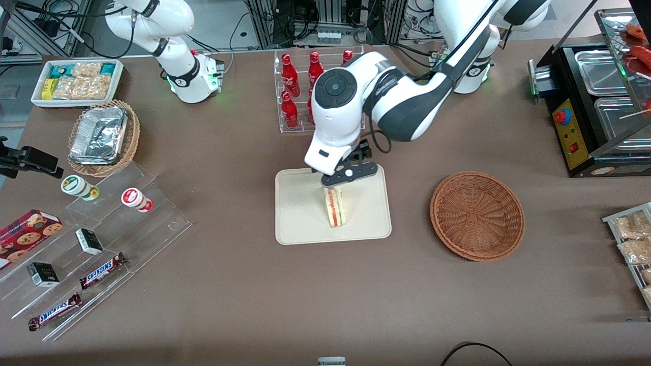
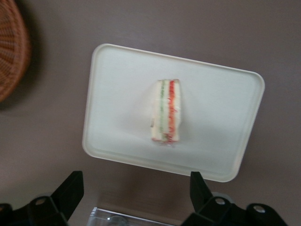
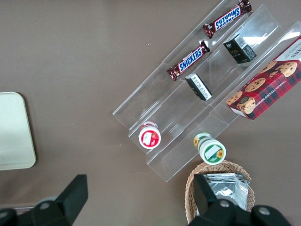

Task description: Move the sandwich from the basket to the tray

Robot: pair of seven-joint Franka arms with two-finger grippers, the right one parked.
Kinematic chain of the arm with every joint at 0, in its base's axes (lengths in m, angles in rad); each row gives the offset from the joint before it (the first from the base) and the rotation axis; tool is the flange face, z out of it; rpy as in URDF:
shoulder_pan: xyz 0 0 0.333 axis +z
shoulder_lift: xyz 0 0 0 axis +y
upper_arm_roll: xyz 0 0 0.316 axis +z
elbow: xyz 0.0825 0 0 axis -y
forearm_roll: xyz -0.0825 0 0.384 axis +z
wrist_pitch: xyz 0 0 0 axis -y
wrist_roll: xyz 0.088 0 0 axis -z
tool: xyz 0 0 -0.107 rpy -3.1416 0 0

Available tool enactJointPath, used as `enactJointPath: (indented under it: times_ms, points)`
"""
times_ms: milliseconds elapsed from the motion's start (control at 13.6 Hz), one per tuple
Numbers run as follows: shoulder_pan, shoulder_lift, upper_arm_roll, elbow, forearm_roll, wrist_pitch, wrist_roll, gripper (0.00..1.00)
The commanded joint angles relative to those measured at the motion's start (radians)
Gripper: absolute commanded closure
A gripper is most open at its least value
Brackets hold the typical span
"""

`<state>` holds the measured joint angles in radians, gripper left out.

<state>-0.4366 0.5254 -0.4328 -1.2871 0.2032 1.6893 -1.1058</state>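
Sandwich delivered, only the retreat is left.
I see the pale triangular sandwich wedge (image 1: 335, 207) standing on the cream rectangular plastic tray (image 1: 300, 223) at frame centre, the round reddish-brown wicker basket (image 1: 477, 215) empty, my gripper (image 2: 132, 192) above with fingers spread, released.

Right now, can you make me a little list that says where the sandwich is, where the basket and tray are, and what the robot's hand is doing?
sandwich: standing on its edge on the tray, filling stripes showing
tray: flat on the table, holds only the sandwich
basket: beside the tray, toward the working arm's end, nothing in it
gripper: above the sandwich, jaws spread, not touching it
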Motion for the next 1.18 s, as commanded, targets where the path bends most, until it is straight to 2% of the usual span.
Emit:
enactJointPath:
  times_ms: [0,294,735,882,1103]
  points:
    - [0.091,-0.074,-0.001,-0.053,-0.019,-0.051,0.085,0.00]
    - [0.225,-0.203,-0.003,-0.228,-0.027,-0.030,0.272,0.00]
    - [0.447,-0.418,0.006,-0.422,-0.140,-0.037,0.682,0.00]
    - [0.470,-0.467,0.069,-0.426,-0.160,-0.123,0.884,0.00]
    - [0.461,-0.525,0.204,-0.419,-0.192,-0.200,1.085,0.00]
